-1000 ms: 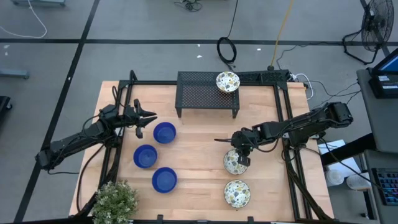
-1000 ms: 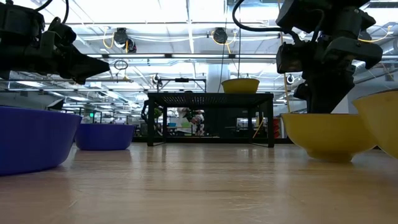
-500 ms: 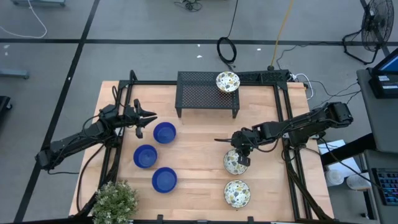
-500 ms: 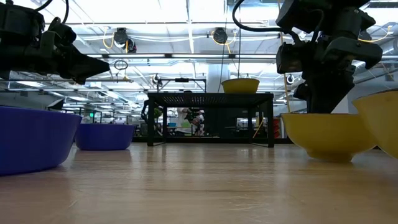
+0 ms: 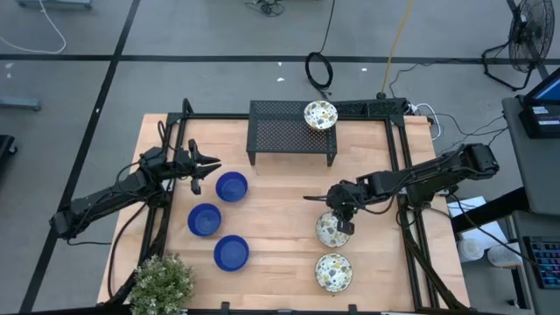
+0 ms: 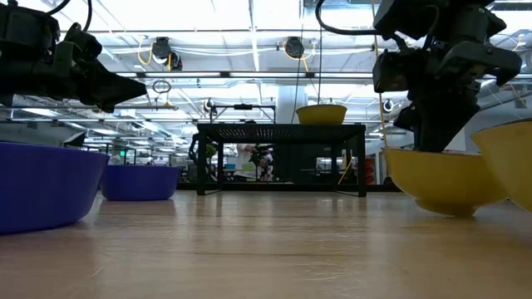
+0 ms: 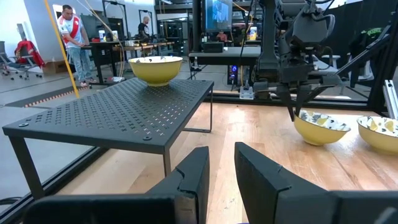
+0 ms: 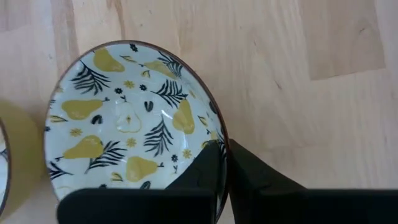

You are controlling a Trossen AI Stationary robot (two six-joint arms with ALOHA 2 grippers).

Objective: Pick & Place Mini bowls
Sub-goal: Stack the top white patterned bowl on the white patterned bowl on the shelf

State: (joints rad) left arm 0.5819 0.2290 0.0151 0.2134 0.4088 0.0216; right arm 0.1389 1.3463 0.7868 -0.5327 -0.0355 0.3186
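Three blue bowls (image 5: 231, 185), (image 5: 204, 220), (image 5: 231, 252) sit on their bases on the table's left half. Three bowls are white with yellow pears and dark leaves inside and yellow outside. One (image 5: 320, 115) stands on the black mesh rack (image 5: 293, 131). One (image 5: 333, 271) sits near the near edge. My right gripper (image 5: 339, 223) is shut on the third (image 5: 329, 230). My left gripper (image 5: 210, 164) hovers open just left of the farthest blue bowl, fingers pointing toward the rack. My right gripper pinches the pear-patterned bowl's rim (image 8: 214, 134) on the side toward the table's far edge, one finger inside and one outside. The fingers come from above, pointing down. The bowl (image 6: 440, 174) sits tilted, its left side raised and its underside low at the table top.
The mesh rack stands on legs at the far middle of the table. Black frame rails (image 5: 398, 157) run along both sides. A potted plant (image 5: 162, 284) fills the near left corner. Bare wood lies between the blue and patterned bowls. People stand in the room behind (image 7: 71, 31).
My right gripper has moved a little upward with the patterned bowl. The bowl has tipped from level to tilted and shifted slightly right. The left arm has kept still.
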